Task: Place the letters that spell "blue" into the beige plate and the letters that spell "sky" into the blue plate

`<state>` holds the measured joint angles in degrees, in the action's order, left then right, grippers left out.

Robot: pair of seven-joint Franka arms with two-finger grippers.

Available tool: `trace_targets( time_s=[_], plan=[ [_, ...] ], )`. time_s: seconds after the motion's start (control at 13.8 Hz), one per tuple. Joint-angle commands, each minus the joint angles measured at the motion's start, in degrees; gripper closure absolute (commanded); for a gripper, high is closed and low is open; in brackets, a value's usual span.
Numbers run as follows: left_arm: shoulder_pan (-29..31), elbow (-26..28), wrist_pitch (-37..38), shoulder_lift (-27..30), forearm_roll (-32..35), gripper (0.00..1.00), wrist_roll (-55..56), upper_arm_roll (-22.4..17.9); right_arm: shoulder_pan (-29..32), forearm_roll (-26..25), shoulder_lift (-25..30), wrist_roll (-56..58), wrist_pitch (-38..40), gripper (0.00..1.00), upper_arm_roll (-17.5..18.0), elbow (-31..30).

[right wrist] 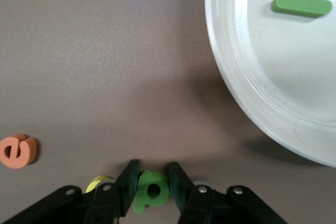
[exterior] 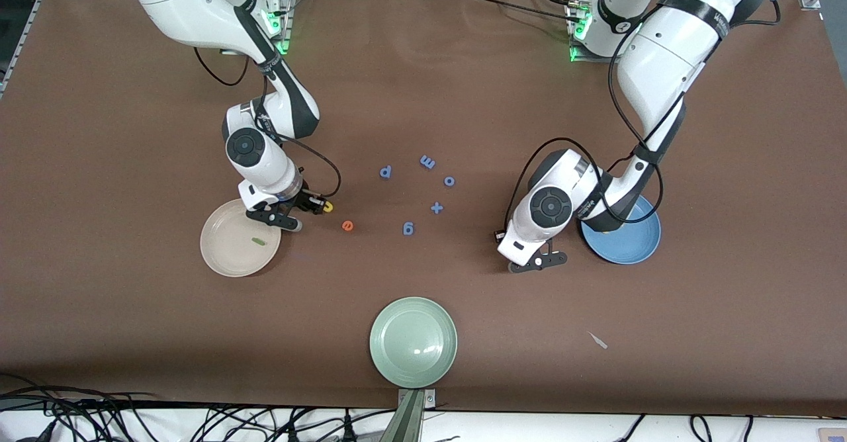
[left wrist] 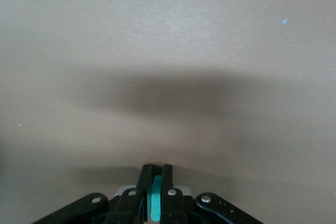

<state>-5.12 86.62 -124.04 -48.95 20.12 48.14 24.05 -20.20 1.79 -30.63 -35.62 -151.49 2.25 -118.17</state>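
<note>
My right gripper [exterior: 301, 212] is down on the brown cloth beside the beige plate [exterior: 225, 260], toward the blue letters. In the right wrist view that gripper [right wrist: 153, 174] is closing on the dark green b [right wrist: 152, 190]. The yellow u [right wrist: 97, 183] lies against one finger, and the orange e [right wrist: 18, 150] lies a little apart. The green l [exterior: 258, 241] lies in the beige plate. My left gripper [exterior: 536, 262] is low beside the blue plate [exterior: 638, 243]. In its wrist view it [left wrist: 155, 170] is shut on the teal y [left wrist: 156, 198].
Several blue letters [exterior: 427, 162] lie scattered mid-table between the arms. A pale green plate [exterior: 413, 343] sits near the front edge. A small white scrap [exterior: 599, 341] lies toward the left arm's end. The left arm covers part of the blue plate.
</note>
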Motion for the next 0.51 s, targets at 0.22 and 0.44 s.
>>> trace_targets(
  time_s=[0.22, 0.44],
  plan=[
    [3.4, -0.2, 6.8, 4.3, 0.5, 1.00, -6.9, 0.7, 0.9, -0.6, 1.4, 6.2, 10.6, 0.92, -0.8, 4.9],
    [4.9, -1.8, 12.7, 6.8, 0.5, 1.00, -13.7, 0.6, 1.7, -0.5, 1.5, 15.8, 16.7, 0.92, -4.1, 9.6]
  ],
)
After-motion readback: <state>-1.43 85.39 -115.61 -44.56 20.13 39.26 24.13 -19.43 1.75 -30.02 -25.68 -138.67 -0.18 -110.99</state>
